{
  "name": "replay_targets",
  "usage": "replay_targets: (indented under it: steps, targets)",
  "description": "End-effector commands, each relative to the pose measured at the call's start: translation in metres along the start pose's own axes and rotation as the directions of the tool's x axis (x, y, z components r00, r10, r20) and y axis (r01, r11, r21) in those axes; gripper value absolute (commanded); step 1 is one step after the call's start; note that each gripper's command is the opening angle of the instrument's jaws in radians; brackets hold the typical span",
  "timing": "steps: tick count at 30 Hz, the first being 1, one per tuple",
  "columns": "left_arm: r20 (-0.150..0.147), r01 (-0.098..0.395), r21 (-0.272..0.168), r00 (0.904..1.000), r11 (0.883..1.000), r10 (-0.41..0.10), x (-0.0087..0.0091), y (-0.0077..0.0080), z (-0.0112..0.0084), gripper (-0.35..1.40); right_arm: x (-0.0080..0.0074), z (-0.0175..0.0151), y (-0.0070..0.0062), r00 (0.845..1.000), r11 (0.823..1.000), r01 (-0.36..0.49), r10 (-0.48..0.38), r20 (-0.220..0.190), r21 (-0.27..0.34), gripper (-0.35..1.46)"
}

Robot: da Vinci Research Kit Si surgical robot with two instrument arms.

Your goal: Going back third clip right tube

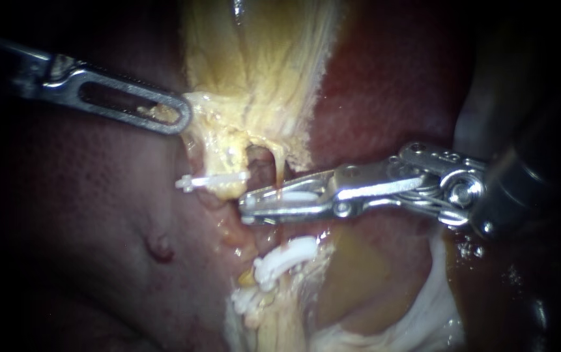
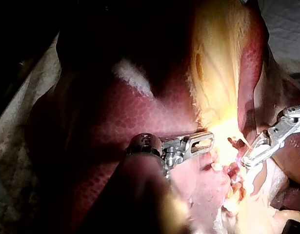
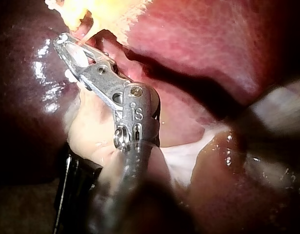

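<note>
Just beneath the gallbladder (image 1: 254, 65) hangs the right tube (image 1: 281, 166), likely soft, slippery and easily torn. Slightly lower, my right instrument (image 1: 249, 207) grips a white clip (image 1: 296, 195) between nearly closed jaws. Best taken mid-tube, gently.

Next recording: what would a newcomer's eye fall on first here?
The pale yellow gallbladder, hanging mid-view against dark red liver, its edge gripped by the left instrument. Below it, a white clip sits on a tube, the shiny right instrument lies just beneath, and more clips sit lower.
</note>
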Motion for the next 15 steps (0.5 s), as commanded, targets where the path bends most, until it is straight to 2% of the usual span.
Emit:
replay_targets:
  steps: [1,15]
  targets:
    - [0.0,0.0,0.0,1.0,1.0,0.0,0.0,0.0,0.0,-0.35,0.0,0.0,0.0,1.0,1.0,0.0,0.0,0.0,0.0,-0.35]
    - [0.0,-0.006,0.0,1.0,1.0,0.006,0.0,0.0,0.0,-0.35,0.0,0.0,0.0,1.0,1.0,0.0,0.0,0.0,0.0,-0.35]
